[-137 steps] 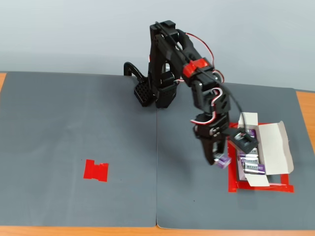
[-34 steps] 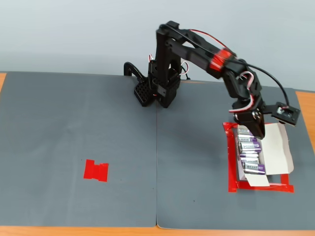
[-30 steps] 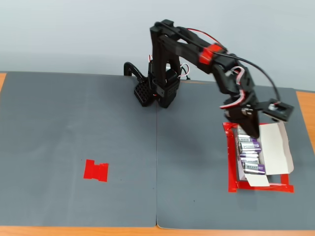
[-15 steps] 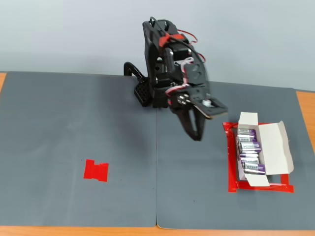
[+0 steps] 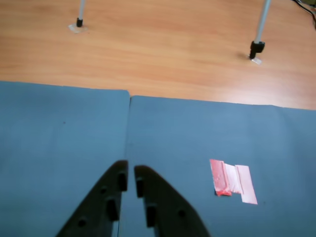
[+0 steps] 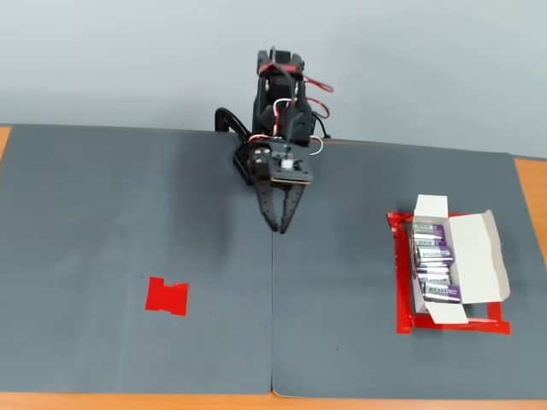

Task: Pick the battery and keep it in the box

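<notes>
Fixed and wrist views of the workspace. The wooden bench [image 5: 163, 44] has a smooth orange-brown grain and shows beyond the mats in the wrist view, where two thin metal legs [image 5: 260, 27] stand on it. Two matte dark-grey mats [image 6: 128, 256] cover it, butted along a straight seam [image 6: 273, 325] that runs toward the camera. The black jointed arm [image 6: 278, 102], trimmed with red and white wires, is folded close over its base at the rear edge of the mats.

At the right in the fixed view, a long, narrow white cardboard box [image 6: 474, 256] lies open inside a rectangular outline of glossy red tape [image 6: 453, 326], its flaps folded outward. Blocky batteries [image 6: 433, 265] with purple and silver wrap lie in a row inside it; the battery of the task is among them, though which one cannot be told. A flat red tape patch [image 6: 167, 296] with a notched edge lies on the left mat; the wrist view shows it pale and shiny [image 5: 232, 180].

The hand [image 6: 278, 224] points mostly forward above the seam, its two tapered black fingers [image 5: 106, 200] nearly together with a thin slit between them, empty and touching nothing. Half a second earlier it hung further right, nearer the box; it has since swung back toward the base.
</notes>
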Available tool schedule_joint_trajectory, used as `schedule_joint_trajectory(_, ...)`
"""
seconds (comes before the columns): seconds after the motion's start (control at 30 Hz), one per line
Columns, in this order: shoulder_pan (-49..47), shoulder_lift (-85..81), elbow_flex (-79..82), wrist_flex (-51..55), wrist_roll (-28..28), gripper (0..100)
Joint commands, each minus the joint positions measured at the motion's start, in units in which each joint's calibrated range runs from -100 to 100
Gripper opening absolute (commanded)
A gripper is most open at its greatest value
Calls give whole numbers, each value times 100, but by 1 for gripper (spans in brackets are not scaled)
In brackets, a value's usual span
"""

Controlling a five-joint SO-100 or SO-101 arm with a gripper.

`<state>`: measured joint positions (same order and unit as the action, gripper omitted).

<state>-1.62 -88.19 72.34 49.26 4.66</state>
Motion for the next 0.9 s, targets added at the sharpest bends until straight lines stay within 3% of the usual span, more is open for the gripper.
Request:
schedule_joint_trajectory(0.0, 143, -630, 532, -48, -21, 2)
schedule_joint_trajectory(0.53, 61, -1130, 2658, 134, -219, 2)
schedule_joint_trajectory(0.87, -170, -1139, 2522, 1011, -182, 2)
